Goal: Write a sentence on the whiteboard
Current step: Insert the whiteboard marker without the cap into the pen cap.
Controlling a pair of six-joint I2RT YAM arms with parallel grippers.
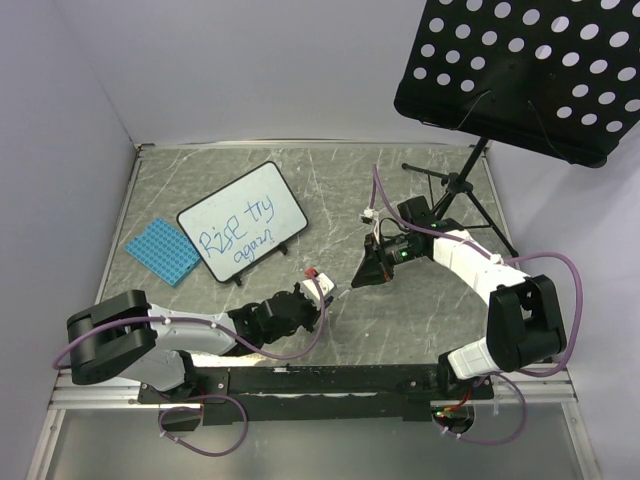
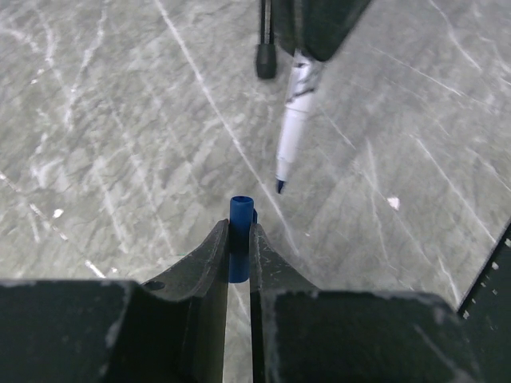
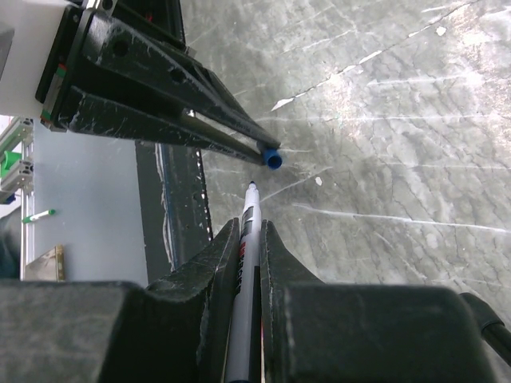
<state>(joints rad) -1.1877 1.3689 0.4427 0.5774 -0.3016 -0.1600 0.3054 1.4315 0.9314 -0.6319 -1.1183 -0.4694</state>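
The whiteboard (image 1: 242, 222) lies tilted at about 10 o'clock on the grey surface (image 1: 340, 180), with the sentence (image 1: 240, 228) written on it in blue, in two lines. A blue studded plate (image 1: 160, 250) sits just beside it at 8 o'clock. A black perforated music stand (image 1: 530, 70) overhangs the surface at 2 o'clock. Both arms are well apart from the board, toward its 5 o'clock. The left end effector (image 2: 239, 231) is clamped on a blue cap (image 2: 240, 211). The right end effector (image 3: 249, 226) is clamped on a marker (image 3: 250, 209) whose bare tip points at the cap, with a gap between them. The cap and marker show plainly only in the wrist views, and the board shows only in the top view.
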